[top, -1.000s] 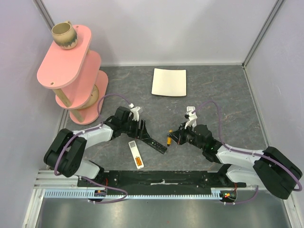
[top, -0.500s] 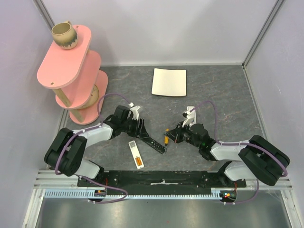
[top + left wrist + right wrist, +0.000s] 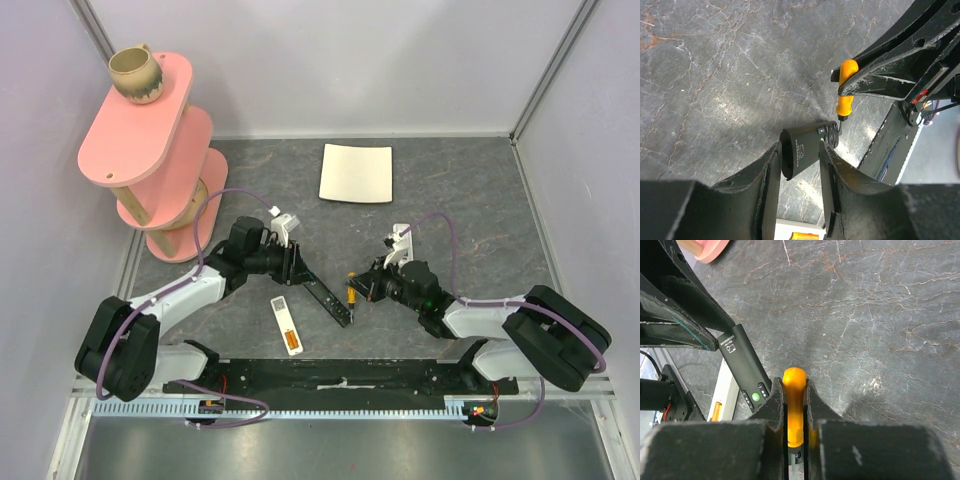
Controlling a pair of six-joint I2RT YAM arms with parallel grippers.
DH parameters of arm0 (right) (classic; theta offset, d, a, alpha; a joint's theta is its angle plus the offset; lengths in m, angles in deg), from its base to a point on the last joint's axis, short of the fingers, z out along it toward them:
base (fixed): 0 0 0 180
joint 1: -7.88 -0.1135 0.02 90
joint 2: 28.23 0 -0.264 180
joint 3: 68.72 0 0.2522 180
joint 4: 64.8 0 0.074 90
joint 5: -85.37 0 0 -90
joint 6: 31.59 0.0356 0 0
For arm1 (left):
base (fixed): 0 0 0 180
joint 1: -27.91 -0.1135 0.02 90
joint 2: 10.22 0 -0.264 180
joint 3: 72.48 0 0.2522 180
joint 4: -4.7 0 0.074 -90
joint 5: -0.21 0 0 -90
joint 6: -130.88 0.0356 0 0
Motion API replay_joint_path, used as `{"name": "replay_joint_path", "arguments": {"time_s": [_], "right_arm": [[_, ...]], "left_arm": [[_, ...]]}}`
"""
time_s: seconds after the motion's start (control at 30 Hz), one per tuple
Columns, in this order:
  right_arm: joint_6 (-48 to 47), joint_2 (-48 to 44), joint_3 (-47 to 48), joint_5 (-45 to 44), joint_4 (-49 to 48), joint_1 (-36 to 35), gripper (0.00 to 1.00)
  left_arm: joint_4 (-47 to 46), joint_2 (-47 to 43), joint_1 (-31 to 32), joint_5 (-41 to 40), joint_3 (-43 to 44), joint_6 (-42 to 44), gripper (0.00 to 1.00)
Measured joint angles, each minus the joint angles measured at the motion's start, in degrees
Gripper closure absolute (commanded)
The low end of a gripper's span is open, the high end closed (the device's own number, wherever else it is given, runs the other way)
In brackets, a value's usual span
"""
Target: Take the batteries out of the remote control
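Note:
The white remote control (image 3: 284, 318) lies face down near the front edge, with two orange batteries (image 3: 291, 342) in its open bay. It also shows in the left wrist view (image 3: 790, 231) and the right wrist view (image 3: 726, 387), batteries (image 3: 715, 412) included. My left gripper (image 3: 297, 268) (image 3: 797, 147) has its fingers closed against the sides of a flat black bar (image 3: 328, 300) (image 3: 807, 149) at its far end. My right gripper (image 3: 357, 291) (image 3: 795, 385) is shut on an orange-handled tool (image 3: 793, 390) (image 3: 846, 85). The tool's tip is beside the bar's button end.
A pink tiered stand (image 3: 150, 150) with a mug (image 3: 135, 75) on top stands at the back left. A white square plate (image 3: 356, 172) lies at the back centre. Walls close in on both sides.
My right gripper moved left with the orange tool, up to the black bar's button end. My left arm shifted its elbow and wrist slightly. The white remote has not moved.

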Motion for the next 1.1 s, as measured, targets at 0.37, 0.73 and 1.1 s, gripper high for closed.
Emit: {"name": "replay_joint_path", "arguments": {"time_s": [0.37,0.73,1.1], "right_arm": [[0.59,-1.81,0.00,-1.57,-0.22,0.00,1.00],[0.55,-2.32,-0.09,-2.56,-0.09,0.00,1.00],[-0.74,-7.65,-0.07,-4.63,4.33,0.02,1.00]], "left_arm": [[1.46,2.14,1.36,1.95,0.72,-0.02,0.64],[1.75,3.82,1.73,3.23,1.60,-0.44,0.98],[3.48,4.57,2.64,4.28,2.75,-0.66,0.78]]}}
